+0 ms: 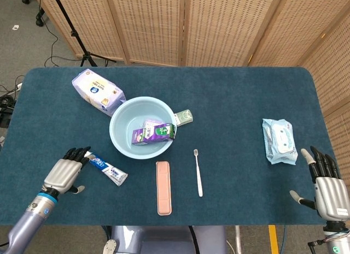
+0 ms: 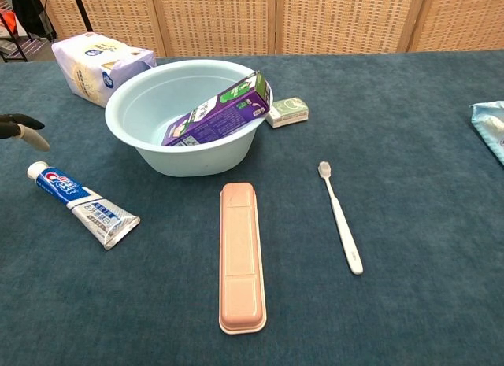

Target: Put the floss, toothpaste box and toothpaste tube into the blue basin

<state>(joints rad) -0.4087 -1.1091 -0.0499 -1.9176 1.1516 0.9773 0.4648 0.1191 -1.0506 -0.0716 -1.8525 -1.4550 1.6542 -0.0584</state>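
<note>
On the dark blue surface [image 1: 229, 101] the blue basin [image 1: 121, 118] sits left of centre, and the purple toothpaste box [image 1: 153, 134] lies tilted inside it, one end propped against the rim nearest the small green floss [image 1: 184, 116], which rests on the surface just beside the basin's right edge, outside it. In the head view a pale pink item shows on the basin floor behind the box; what it is cannot be told. The toothpaste tube [image 1: 105, 166] lies flat on the surface in front of the basin's left side, cap end pointing toward the left hand [image 1: 64, 175]. That hand's fingers [image 1: 76, 153] are spread and grasp nothing, their tips just at the cap of the tube; whether they touch it cannot be told. In the chest view only fingertips show at the left edge, just above the cap. The right hand [image 1: 328, 191] hovers at the near right corner, fingers apart and released, well apart from every task item and near a packet of wet wipes [image 1: 279, 140]. A pink toothbrush case [image 1: 163, 187] and a white toothbrush [image 1: 198, 172] lie side by side in front of the basin, and a tissue pack [image 1: 97, 90] lies behind it to the left.
</note>
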